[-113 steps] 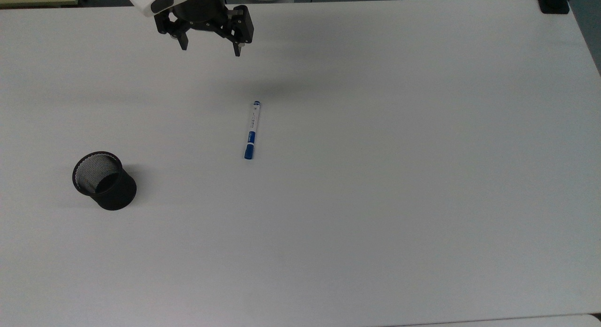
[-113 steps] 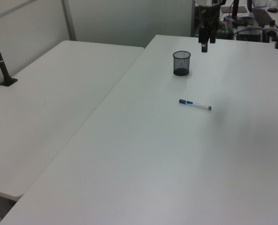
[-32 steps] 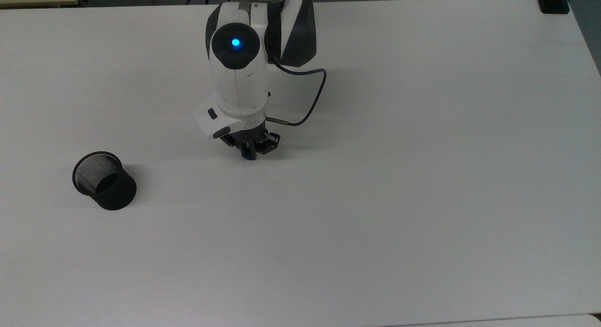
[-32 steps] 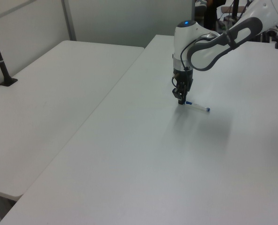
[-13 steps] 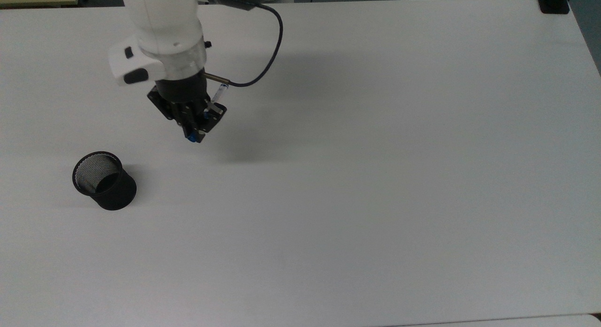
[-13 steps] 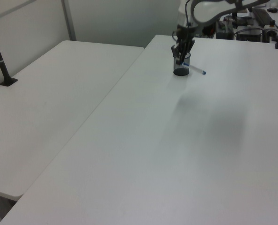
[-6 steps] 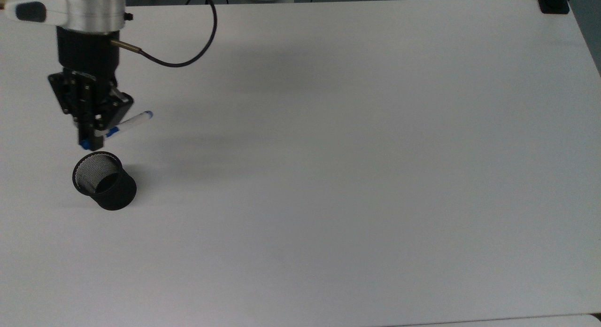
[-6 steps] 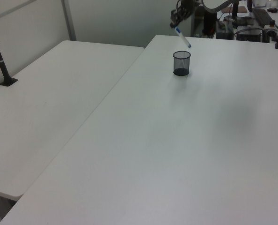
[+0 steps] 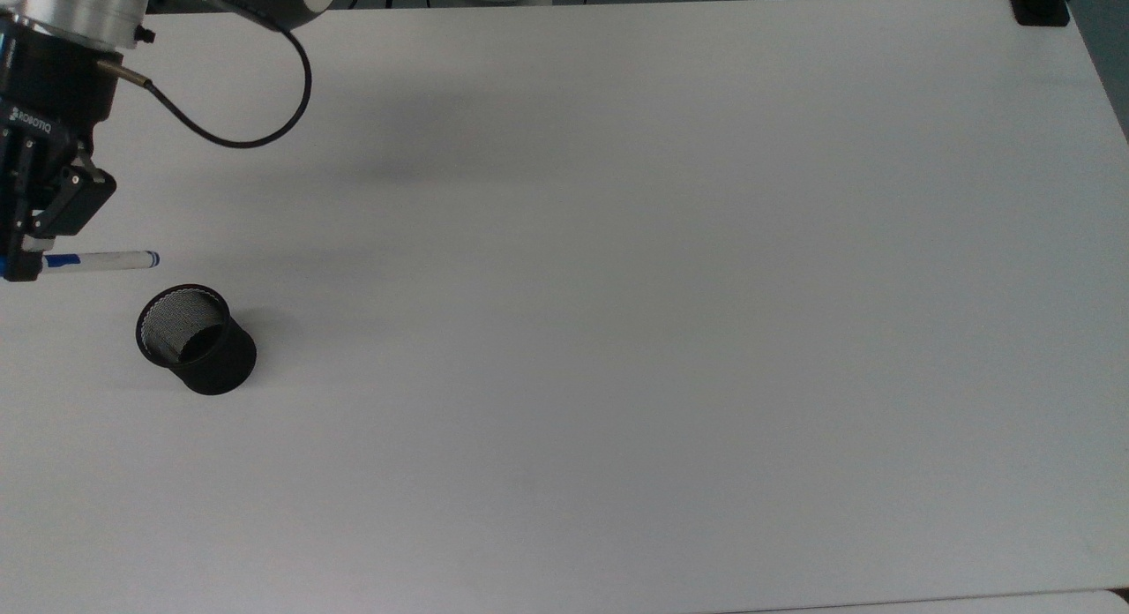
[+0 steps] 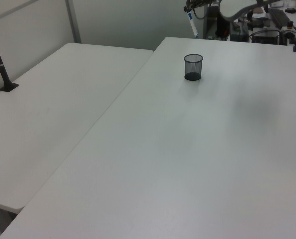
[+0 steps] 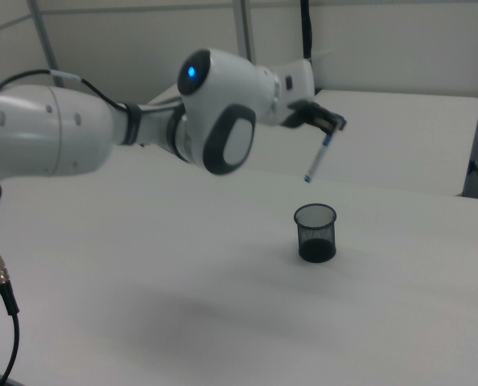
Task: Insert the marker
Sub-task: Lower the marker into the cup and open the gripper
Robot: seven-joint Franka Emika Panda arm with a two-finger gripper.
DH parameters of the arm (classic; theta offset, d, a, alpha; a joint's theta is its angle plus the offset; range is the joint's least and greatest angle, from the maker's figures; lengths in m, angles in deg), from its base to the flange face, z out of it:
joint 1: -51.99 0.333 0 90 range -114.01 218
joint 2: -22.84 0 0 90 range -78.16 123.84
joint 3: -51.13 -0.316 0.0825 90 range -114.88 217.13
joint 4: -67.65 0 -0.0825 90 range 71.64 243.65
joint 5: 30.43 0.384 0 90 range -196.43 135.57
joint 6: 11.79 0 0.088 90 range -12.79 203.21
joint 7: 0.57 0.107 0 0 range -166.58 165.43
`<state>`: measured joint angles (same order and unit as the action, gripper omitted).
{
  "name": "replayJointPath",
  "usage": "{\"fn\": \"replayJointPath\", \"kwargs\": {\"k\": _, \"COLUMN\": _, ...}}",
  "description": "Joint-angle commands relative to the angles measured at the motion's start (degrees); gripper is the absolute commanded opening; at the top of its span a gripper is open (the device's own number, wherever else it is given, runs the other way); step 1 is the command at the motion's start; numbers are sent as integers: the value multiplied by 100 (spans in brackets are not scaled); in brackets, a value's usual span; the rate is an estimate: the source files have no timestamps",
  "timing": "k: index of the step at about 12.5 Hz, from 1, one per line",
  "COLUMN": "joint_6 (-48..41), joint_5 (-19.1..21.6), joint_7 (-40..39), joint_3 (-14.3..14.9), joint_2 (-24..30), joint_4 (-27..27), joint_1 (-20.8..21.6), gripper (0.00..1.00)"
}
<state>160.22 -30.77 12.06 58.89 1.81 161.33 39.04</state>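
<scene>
One marker (image 9: pixel 101 260) is clamped in my gripper (image 9: pixel 19 265) at its blue cap end, hanging high in the air above the black mesh cup (image 11: pixel 315 232), slanted in the right view with the small blue tip down. I judge it light and rigid, a smooth plastic barrel that could pivot or slide between my fingers, so a hold near the cap leaves the long white barrel free to enter first. Below, the cup is a round, open-topped cylinder of fine wire mesh, probably light enough to tip if the marker knocks its rim. Farther out, the white table (image 9: pixel 670 332) is matte, flat and smooth.
</scene>
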Motion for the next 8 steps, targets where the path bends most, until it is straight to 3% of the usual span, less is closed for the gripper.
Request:
{"fn": "replayJointPath", "kwargs": {"k": 1, "joint_6": 421, "joint_5": -167, "joint_7": 28, "joint_3": 182, "joint_2": -304, "joint_4": 202, "joint_1": 30, "gripper": 7}}
{"fn": "replayJointPath", "kwargs": {"k": 4, "joint_6": 973, "joint_5": -493, "joint_7": 28, "joint_3": 182, "joint_2": -454, "joint_4": 756, "joint_1": 64, "gripper": 7}}
{"fn": "replayJointPath", "kwargs": {"k": 8, "joint_6": 1010, "joint_5": -493, "joint_7": 28, "joint_3": 182, "joint_2": -692, "joint_4": 730, "joint_1": 152, "gripper": 13}}
